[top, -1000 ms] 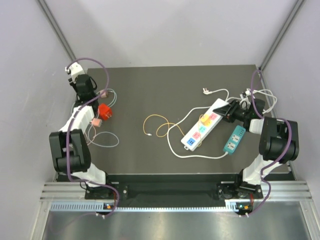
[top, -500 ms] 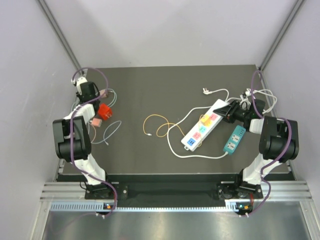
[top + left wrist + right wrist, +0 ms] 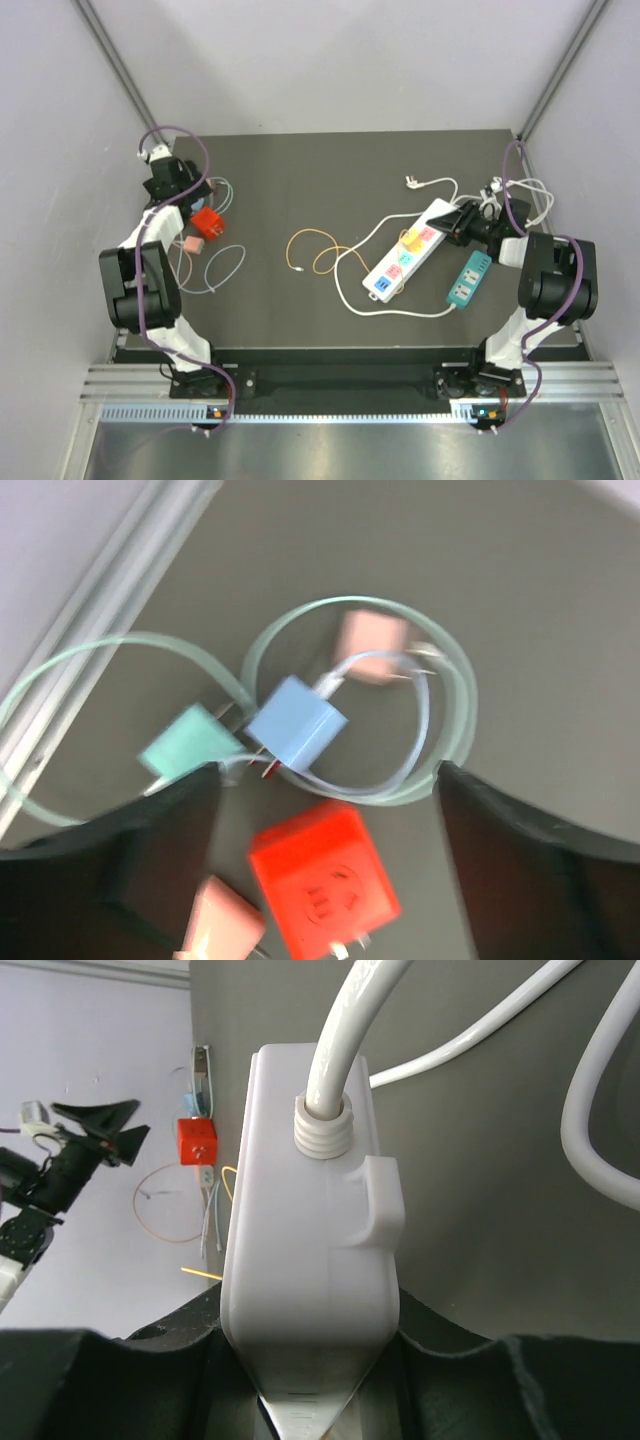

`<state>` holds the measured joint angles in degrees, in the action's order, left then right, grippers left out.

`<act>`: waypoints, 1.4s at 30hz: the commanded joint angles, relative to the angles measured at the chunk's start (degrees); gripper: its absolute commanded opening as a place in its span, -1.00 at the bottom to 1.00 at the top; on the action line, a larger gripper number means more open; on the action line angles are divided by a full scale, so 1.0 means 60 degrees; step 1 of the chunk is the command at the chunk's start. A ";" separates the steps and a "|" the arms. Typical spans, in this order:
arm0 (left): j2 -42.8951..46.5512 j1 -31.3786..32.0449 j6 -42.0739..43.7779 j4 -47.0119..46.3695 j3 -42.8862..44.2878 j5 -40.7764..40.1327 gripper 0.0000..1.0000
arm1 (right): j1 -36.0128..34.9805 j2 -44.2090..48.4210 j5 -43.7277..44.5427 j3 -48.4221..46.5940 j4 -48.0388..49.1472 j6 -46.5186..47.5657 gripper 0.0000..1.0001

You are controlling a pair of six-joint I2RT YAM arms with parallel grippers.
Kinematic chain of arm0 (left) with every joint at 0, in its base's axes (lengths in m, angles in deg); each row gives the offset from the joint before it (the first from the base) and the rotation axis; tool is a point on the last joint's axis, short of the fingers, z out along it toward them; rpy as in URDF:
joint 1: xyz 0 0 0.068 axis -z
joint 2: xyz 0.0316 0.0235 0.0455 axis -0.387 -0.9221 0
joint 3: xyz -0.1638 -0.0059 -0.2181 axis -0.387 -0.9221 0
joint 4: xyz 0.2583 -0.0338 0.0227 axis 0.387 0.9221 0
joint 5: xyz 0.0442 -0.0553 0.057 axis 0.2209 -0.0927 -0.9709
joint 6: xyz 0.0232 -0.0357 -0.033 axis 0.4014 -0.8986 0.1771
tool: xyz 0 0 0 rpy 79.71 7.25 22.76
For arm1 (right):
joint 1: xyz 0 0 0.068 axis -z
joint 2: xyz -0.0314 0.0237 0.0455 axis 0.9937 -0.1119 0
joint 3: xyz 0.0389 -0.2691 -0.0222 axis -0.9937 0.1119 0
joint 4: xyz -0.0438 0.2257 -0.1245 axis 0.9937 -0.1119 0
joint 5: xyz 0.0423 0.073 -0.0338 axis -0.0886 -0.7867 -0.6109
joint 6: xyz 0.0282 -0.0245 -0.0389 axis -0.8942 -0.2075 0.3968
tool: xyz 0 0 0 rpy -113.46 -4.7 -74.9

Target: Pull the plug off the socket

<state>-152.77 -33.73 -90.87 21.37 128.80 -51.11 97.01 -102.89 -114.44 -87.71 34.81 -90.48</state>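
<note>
the right jaws are closed on the cord end of the white power strip, which is clamped on both sides. its thick white cord leaves the end cap just past the jaws. in the top view the strip runs away from these jaws toward the middle of the table, with coloured sockets along it. what seems to be a yellow plug is seen at the second socket out from the jaws. a teal power strip lies beside the jaws, apart from the white one. farther out, beyond the far end of the white strip, an orange cable is looped on the table.

the left jaws are spread wide and nothing is held in them. in the blurred wrist view, a red adapter lies nearest, between the two fingers, with a pink adapter just beside it. past these, a blue adapter and a teal adapter are seen side by side. farthest from the jaws, a second pink adapter is ringed by a pale green cable.
</note>
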 commanded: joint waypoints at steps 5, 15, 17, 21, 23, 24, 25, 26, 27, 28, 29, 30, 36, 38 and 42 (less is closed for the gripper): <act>0.2174 -0.0034 -0.0832 -0.0742 0.0411 0.3806 0.98 | 0.0178 -0.0004 0.0049 -0.0440 0.0607 0.0725 -0.44; 0.3098 0.2804 -0.1159 -0.1463 -0.0732 0.7459 0.98 | 0.0237 0.0098 -0.0449 -0.0352 0.1120 0.0637 -0.44; 0.3171 0.3943 -0.0557 -0.1211 -0.1039 0.6962 0.98 | 0.0252 0.0098 -0.0464 -0.0337 0.1134 0.0594 -0.44; 0.2996 0.5658 -0.0248 -0.1342 -0.1508 0.6449 0.98 | 0.0266 0.0128 -0.0478 -0.0323 0.1193 0.0535 -0.45; 0.2880 0.6567 -0.0292 -0.1707 -0.1771 0.6053 0.98 | 0.0266 0.0128 -0.0478 -0.0308 0.1237 0.0462 -0.46; 0.2835 0.6863 -0.0394 -0.1941 -0.1888 0.5732 0.98 | 0.0266 0.0113 -0.0478 -0.0322 0.1266 0.0461 -0.47; 0.2719 0.7141 -0.0424 -0.2147 -0.2034 0.5613 0.95 | 0.0266 0.0113 -0.0478 -0.0308 0.1266 0.0432 -0.48; 0.2486 0.7710 -0.0424 -0.2381 -0.2079 0.5481 0.94 | 0.0266 0.0099 -0.0478 -0.0308 0.1281 0.0389 -0.48; 0.2338 0.7962 -0.0351 -0.2427 -0.2094 0.5248 0.93 | 0.0281 0.0098 -0.0493 -0.0308 0.1281 0.0388 -0.49; 0.2163 0.8197 -0.0322 -0.2485 -0.2109 0.4796 0.92 | 0.0281 0.0098 -0.0493 -0.0308 0.1310 0.0359 -0.51; 0.1784 0.8561 -0.0321 -0.2602 -0.2109 0.4588 0.89 | 0.0267 0.0084 -0.0493 -0.0293 0.1324 0.0344 -0.53; 0.1577 0.8696 -0.0350 -0.2733 -0.2080 0.4456 0.86 | 0.0266 0.0113 -0.0493 -0.0293 0.1339 0.0315 -0.53; 0.0287 0.9721 -0.0161 -0.2983 -0.1436 0.3503 0.79 | 0.0281 0.0172 -0.0478 -0.0278 0.1339 0.0271 -0.63; -0.0049 1.0028 -0.0116 -0.3232 -0.1202 0.3328 0.78 | 0.0266 0.0143 -0.0478 -0.0278 0.1354 0.0242 -0.72; -0.0402 1.0425 -0.0218 -0.3905 -0.1040 0.2888 0.78 | 0.0266 0.0069 -0.0478 -0.0249 0.1383 0.0139 -0.87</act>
<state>-155.00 27.23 -92.64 6.18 119.49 -30.26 97.69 -102.89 -116.98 -87.71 37.37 -90.35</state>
